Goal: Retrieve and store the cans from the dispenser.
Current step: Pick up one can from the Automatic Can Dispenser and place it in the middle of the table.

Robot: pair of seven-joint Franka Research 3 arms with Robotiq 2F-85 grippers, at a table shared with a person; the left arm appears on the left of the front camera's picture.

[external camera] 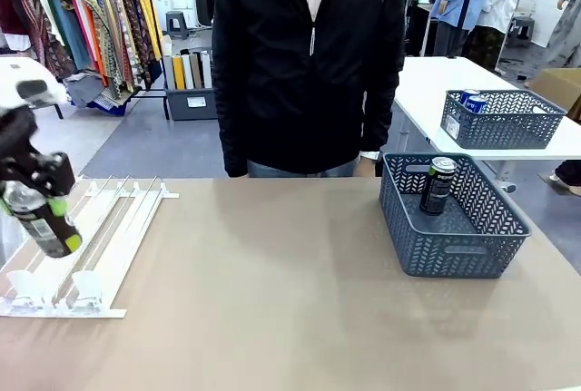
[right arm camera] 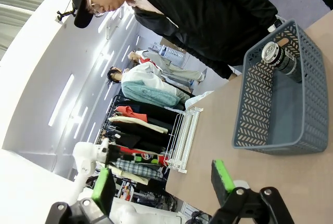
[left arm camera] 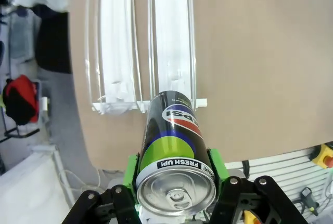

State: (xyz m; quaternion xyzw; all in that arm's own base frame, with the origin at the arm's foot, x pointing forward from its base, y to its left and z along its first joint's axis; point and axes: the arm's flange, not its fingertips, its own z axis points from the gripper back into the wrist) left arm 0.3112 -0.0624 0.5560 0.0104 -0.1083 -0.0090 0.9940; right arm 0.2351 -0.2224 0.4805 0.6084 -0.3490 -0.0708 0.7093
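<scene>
My left gripper (external camera: 44,214) is shut on a dark can (external camera: 41,220) with a green band, held tilted above the left side of the white dispenser (external camera: 100,246). In the left wrist view the can (left arm camera: 174,146) sits between the green pads (left arm camera: 218,164), silver top toward the camera, over the dispenser's lower end (left arm camera: 140,52), whose lanes look bare. A second dark can (external camera: 438,185) stands in the blue-grey basket (external camera: 463,250) at the right. My right gripper (right arm camera: 164,182) is open and holds nothing, well back from the basket (right arm camera: 265,130) and its can (right arm camera: 281,57).
A person in a black jacket (external camera: 309,55) stands at the table's far edge, between the dispenser and the basket. Behind them, on another white table, a second basket (external camera: 504,123) holds blue cans. The tan tabletop (external camera: 272,291) stretches between the dispenser and the basket.
</scene>
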